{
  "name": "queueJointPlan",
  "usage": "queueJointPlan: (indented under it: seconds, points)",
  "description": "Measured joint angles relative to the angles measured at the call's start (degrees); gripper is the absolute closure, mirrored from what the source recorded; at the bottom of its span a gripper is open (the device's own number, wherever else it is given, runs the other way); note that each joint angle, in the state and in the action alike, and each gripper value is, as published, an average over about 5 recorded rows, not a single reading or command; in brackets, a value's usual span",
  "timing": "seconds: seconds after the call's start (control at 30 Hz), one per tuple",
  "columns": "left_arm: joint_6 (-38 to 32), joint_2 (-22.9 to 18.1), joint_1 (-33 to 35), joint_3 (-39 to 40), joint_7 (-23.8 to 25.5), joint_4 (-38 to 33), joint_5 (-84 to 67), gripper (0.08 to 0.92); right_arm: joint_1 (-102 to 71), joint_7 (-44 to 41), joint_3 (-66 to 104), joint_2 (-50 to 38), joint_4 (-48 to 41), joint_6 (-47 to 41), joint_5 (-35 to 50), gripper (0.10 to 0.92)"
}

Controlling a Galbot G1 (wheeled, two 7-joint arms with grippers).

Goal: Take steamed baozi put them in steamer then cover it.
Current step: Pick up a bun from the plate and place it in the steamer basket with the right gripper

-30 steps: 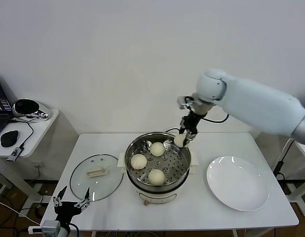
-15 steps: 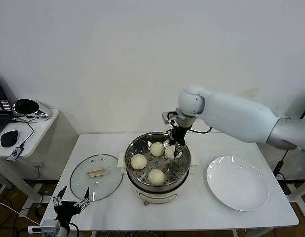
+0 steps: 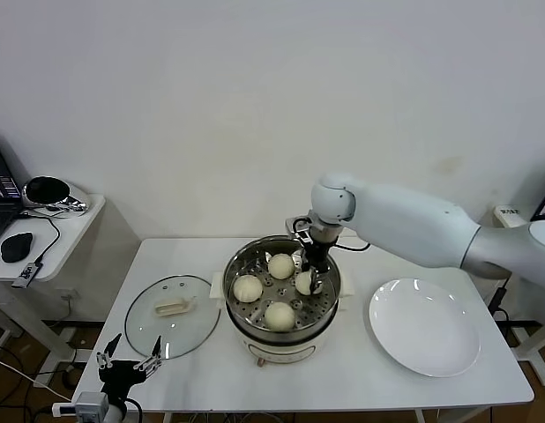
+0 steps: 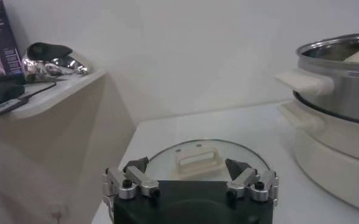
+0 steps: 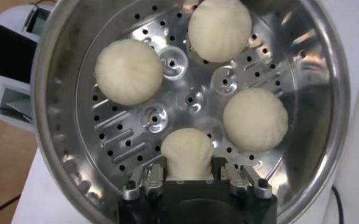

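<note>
The steamer [image 3: 329,300] stands mid-table, with three steamed baozi [image 3: 248,287] on its perforated tray [image 5: 185,97]. A further baozi [image 5: 187,152] sits low on the tray at the steamer's right side, pinched between the fingers of my right gripper [image 3: 308,280], which reaches down into the pot. In the right wrist view the other buns [image 5: 129,71] lie spread round the tray. The cover [image 3: 171,317] lies flat on the table left of the steamer, handle up. My left gripper [image 3: 127,359] hangs open at the table's front left corner, just short of the cover [image 4: 194,159].
A flat white plate [image 3: 424,326] lies on the table to the right of the steamer. A side table [image 3: 52,220] with a mouse, a cable and a shiny object stands at the far left. The steamer's handle [image 4: 304,82] juts toward the cover.
My right gripper has carried the baozi from above the steamer's far right rim leftward and down onto the tray. The left arm has stayed still.
</note>
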Motion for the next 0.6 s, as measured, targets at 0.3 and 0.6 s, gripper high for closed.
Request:
queueJointPlan:
  seconds: [0.3,0.6]
  points:
    - [0.2,-0.4,-0.4,0.4,0.2,-0.1,0.0,0.177,0.7,-0.1,0.8,-1.9,1.8,-0.2,1.0,0.211]
    - [0.4,-0.3,0.0,0.6,0.3,-0.5,0.1,0.177,1.8,0.7,4.8,-7.8,5.3,0.5,3.0,0.203]
